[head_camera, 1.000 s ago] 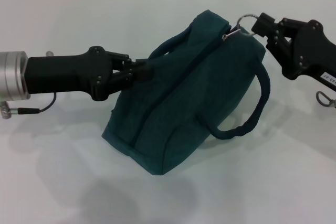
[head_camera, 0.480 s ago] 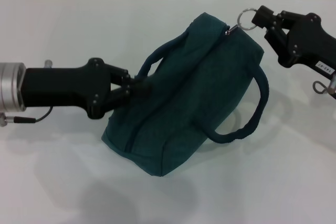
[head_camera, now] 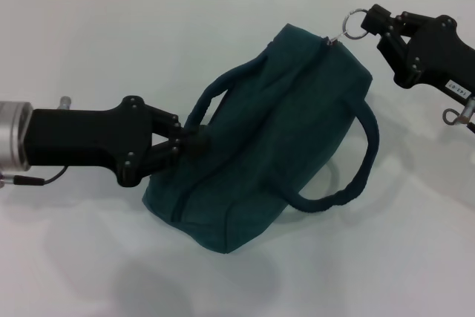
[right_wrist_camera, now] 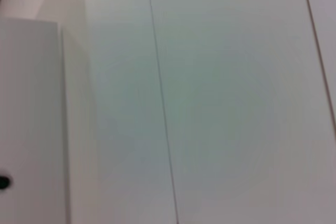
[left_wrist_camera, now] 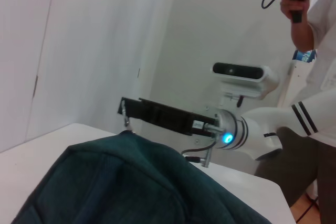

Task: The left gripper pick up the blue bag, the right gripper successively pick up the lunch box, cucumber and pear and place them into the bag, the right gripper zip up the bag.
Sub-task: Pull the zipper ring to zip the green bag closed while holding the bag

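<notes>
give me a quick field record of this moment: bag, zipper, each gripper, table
blue bag: lying tilted on the white table, zipper line closed along its top
ring pull: at the bag's far end, pinched by the right gripper
left gripper: shut on the near end of one loop handle
other handle: hangs free on the bag's right side
lunch box, cucumber, pear: not in view

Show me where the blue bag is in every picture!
Head view: the blue bag lies in the middle, on the white table, between the left gripper and the right gripper.
Left wrist view: the bag fills the lower edge.
Right wrist view: not in it.
Shared landmark: the right gripper at the bag's zipper end.
</notes>
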`<state>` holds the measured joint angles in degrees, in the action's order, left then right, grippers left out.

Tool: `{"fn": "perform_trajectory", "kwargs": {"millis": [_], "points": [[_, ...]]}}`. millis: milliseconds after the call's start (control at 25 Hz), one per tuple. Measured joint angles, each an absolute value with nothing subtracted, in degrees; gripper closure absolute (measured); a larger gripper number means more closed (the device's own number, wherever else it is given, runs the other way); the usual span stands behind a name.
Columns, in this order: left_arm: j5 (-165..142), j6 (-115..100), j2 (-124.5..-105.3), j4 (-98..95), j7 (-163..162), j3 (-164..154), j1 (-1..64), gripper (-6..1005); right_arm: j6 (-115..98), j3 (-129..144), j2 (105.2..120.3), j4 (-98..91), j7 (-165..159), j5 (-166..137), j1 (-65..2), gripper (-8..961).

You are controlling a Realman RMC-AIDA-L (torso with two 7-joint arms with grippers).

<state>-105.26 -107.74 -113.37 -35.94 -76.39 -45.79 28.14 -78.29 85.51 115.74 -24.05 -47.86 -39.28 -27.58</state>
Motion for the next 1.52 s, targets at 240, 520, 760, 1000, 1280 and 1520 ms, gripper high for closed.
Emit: {"fn": "perform_trajectory", "kwargs": {"millis": [240, 520, 760, 1000, 1280, 1520], "points": [[-105.1, -108.2, -112.84, -35.9, -76.1, -45.6, 27.8, 937, -75.6, 85.5, 115.79, -23.8, -47.0, -39.3, -27.6, 940], [-104.9, -108.2, -112.30, -35.9, -76.0, -45.5, 27.4, 937, -73.7, 85.5, 115.83, -23.8, -47.0, -39.3, -27.6, 940], [-104.4, -108.2, -111.68, -35.9, -76.0, -45.4, 27.3, 936, -71.3, 85.7, 115.90, -22.6, -46.9, -39.6, -27.2, 940], [-104.0, -108.2, -111.26, -36.0, -76.0, -45.3, 27.5, 936, -70.3, 85.7, 115.92, -20.2, -46.3, -39.6, -27.6, 940], [-103.9, -108.2, -110.93, -36.0, -76.0, -45.3, 27.7, 938, -67.5, 86.2, 115.95, -20.1, -45.7, -39.7, -27.6, 940], [-103.6, -108.6, -110.76, -36.9, -76.3, -45.3, 27.4, 943, -66.4, 86.4, 116.08, -20.1, -45.0, -39.7, -27.6, 940]]}}
